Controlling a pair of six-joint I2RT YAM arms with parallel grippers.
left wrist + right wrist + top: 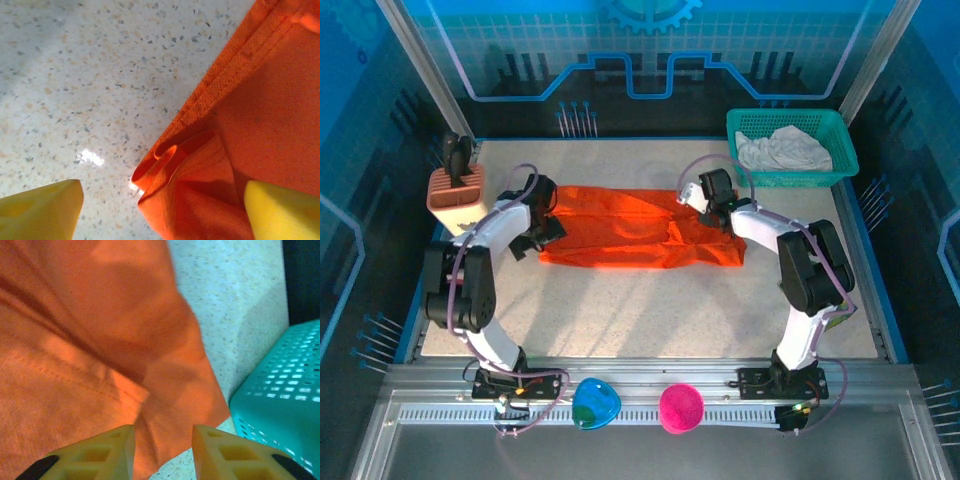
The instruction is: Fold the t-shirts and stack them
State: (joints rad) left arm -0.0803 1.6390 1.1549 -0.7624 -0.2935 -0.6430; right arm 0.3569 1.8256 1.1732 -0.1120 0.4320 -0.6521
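Note:
The bright orange t-shirt (630, 235) lies folded into a long band across the middle of the table. My left gripper (540, 228) is over its left end, open wide. A rolled corner of the orange t-shirt (200, 165) lies loose between the yellow fingers (45, 210), and the left gripper (162, 202) holds nothing. At the shirt's back right end my right gripper (696, 192) hovers with its jaws apart. The orange cloth (100, 340) lies flat below the right gripper (163, 442), ungripped. The off-white t-shirt (782, 150) sits crumpled in the basket.
The teal mesh basket (844, 160) stands at the back right corner, close to the right gripper, and its wall (285, 395) shows in the right wrist view. A tan block with a black handle (455, 192) stands at the left edge. A blue bowl (594, 402) and a pink bowl (681, 407) rest on the front rail.

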